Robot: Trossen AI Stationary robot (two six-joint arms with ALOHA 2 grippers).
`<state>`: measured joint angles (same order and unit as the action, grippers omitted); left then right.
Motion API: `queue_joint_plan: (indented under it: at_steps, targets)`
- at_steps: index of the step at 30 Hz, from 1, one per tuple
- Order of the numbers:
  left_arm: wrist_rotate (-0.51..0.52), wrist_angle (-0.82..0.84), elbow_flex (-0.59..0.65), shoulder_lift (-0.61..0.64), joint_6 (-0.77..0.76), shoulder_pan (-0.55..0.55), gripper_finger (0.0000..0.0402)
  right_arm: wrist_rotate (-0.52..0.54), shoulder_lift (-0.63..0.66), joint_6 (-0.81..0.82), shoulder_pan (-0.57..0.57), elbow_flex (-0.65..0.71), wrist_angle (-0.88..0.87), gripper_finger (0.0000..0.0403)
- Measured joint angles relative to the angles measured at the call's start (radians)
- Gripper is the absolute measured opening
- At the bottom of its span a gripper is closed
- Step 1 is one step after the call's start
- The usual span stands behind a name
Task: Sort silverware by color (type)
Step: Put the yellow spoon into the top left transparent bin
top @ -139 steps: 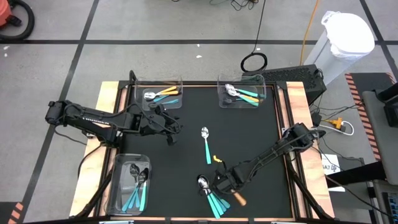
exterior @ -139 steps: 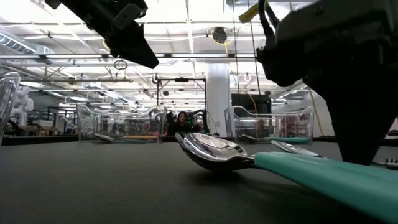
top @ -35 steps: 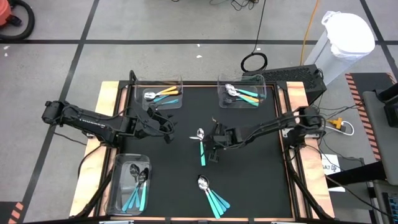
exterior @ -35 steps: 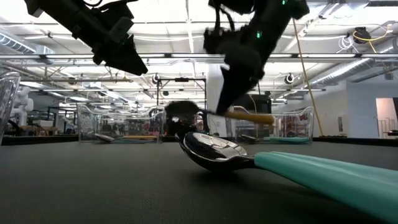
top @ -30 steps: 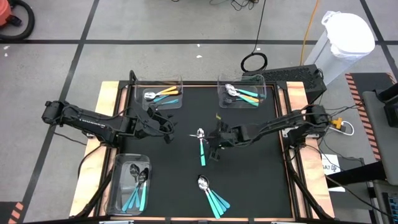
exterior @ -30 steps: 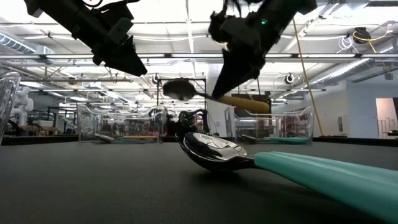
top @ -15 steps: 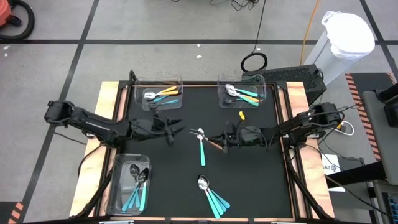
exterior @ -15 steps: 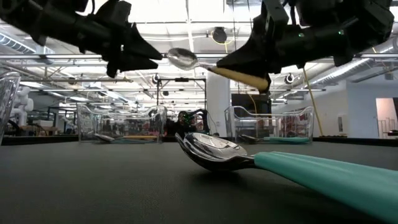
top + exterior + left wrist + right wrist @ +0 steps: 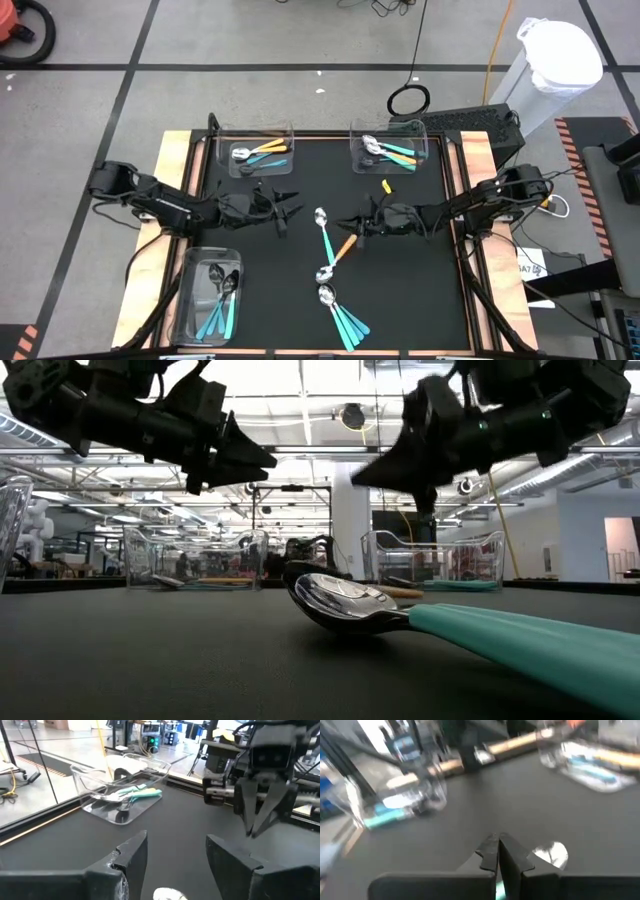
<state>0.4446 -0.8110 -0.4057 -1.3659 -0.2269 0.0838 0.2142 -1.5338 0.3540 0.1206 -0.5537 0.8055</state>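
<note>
Left gripper (image 9: 290, 212) fingers apart, empty, right gripper (image 9: 345, 222) fingers together, empty, orange-handled spoon (image 9: 337, 254) lying on black mat (image 9: 420, 290) between them

The orange-handled spoon (image 9: 336, 256) is dropped, now lying mid-mat at six o'clock of the shut, emptied right gripper (image 9: 349, 223).

Grey concrete floor (image 9: 250, 40) w/ black tape lines; white bin (image 9: 553, 62) stood right of table; bright ceiling lights (image 9: 300, 380), white pillar (image 9: 351, 520) behind.
</note>
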Motion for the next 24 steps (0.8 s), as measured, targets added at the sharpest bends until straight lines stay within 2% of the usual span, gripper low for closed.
queue_joint_plan:
  at_steps: [6, 13, 19, 24]
  targets:
    - [-0.019, -0.001, 0.0, 0.0, -0.003, -0.011, 0.0201, -0.01, 0.0, -0.022, 0.0, -0.046, -0.296, 0.0058]
    - [-0.022, 0.001, 0.0, 0.0, -0.003, -0.011, 0.0201, -0.168, 0.0, -0.147, 0.053, -0.176, -0.62, 0.0134]
    - [-0.022, 0.009, 0.0, 0.0, -0.004, -0.011, 0.0201, -0.192, 0.0, -0.237, 0.092, -0.208, -0.755, 0.0148]
    - [-0.022, 0.009, 0.0, 0.0, -0.003, -0.012, 0.0201, -0.191, -0.029, -0.245, 0.106, -0.208, -0.745, 0.0147]
